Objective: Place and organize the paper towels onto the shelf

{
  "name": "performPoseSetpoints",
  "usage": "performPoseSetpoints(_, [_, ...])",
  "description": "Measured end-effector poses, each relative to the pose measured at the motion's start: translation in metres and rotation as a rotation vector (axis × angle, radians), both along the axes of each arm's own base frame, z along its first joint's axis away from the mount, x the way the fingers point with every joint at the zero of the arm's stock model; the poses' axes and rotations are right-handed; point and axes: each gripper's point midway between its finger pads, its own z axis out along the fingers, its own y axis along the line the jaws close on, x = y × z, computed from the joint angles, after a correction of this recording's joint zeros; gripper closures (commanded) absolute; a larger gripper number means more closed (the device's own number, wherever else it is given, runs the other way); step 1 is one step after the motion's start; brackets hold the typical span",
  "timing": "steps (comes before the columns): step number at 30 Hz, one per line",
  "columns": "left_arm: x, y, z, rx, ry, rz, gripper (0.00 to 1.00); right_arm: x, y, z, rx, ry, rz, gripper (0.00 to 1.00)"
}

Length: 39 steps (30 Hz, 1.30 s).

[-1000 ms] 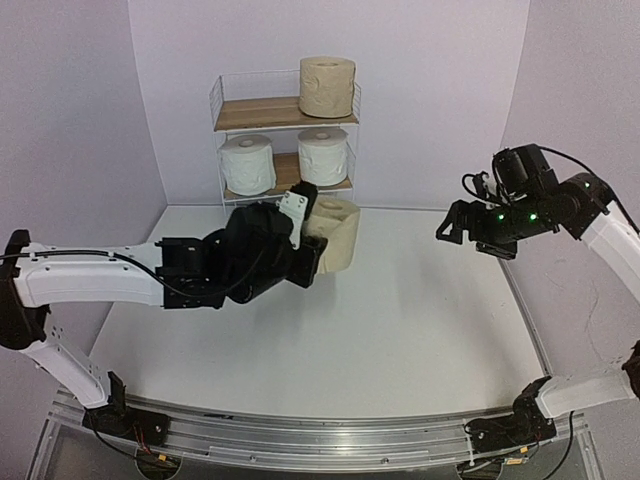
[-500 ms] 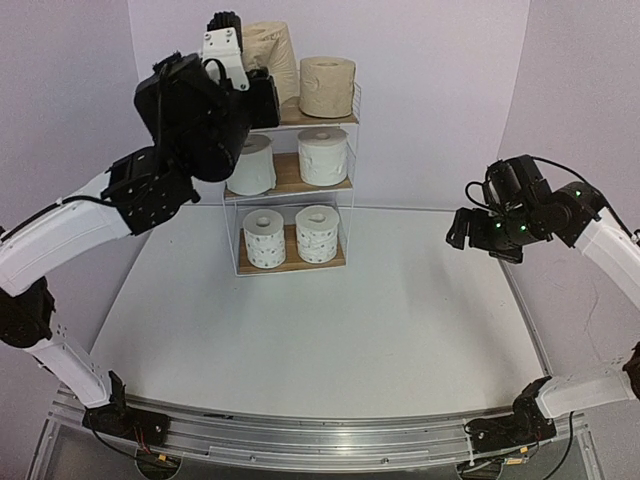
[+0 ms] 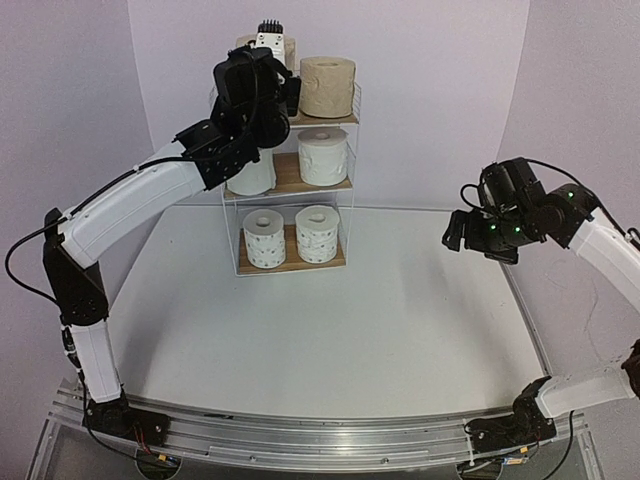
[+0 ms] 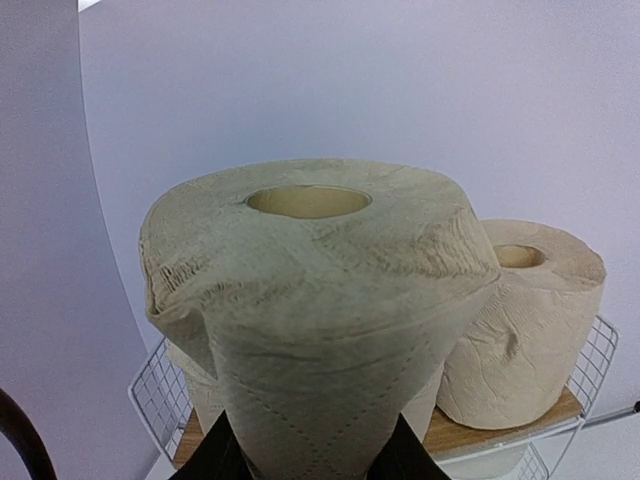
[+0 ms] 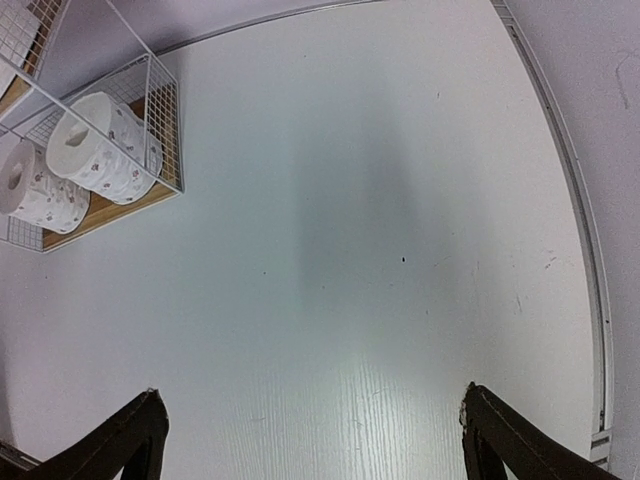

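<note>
My left gripper (image 3: 268, 48) is raised to the shelf's (image 3: 288, 175) top tier and is shut on a tan paper towel roll (image 4: 320, 300), squeezing its lower side. The roll stands upright over the left of the top board (image 4: 470, 435), beside a second tan roll (image 3: 327, 86) (image 4: 520, 320); I cannot tell whether it touches the board. Two white rolls (image 3: 323, 155) stand on the middle tier, the left one partly hidden by my arm. Two dotted rolls (image 3: 265, 238) (image 5: 100, 155) stand on the bottom tier. My right gripper (image 3: 452, 232) (image 5: 320, 440) hovers open and holds nothing.
The shelf stands against the back wall, with wire side rails (image 4: 160, 400). The white table (image 3: 330, 320) spreads in front of it, with a raised edge along its right side (image 5: 580, 250). Purple walls close in on three sides.
My left arm has carried the tan roll from low over the table in front of the shelf up to the left of the top tier. The right arm has barely shifted.
</note>
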Motion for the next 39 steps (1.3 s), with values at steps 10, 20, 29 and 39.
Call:
performPoseSetpoints(10, [0.048,0.039,-0.005,-0.04,0.072,-0.007,1.0,-0.001,-0.002,-0.007,-0.018,0.01,0.002,0.02])
performPoseSetpoints(20, [0.063,0.048,-0.025,-0.056,0.136,-0.029,1.0,-0.002,-0.004,-0.011,-0.044,0.015,0.012,0.02])
performPoseSetpoints(29, [0.075,0.045,-0.04,-0.057,0.152,-0.008,1.0,-0.001,-0.007,-0.012,-0.068,0.011,0.011,0.02])
performPoseSetpoints(39, [0.085,0.049,-0.05,-0.056,0.157,0.026,0.95,0.0,-0.01,-0.012,-0.087,0.003,0.008,0.02])
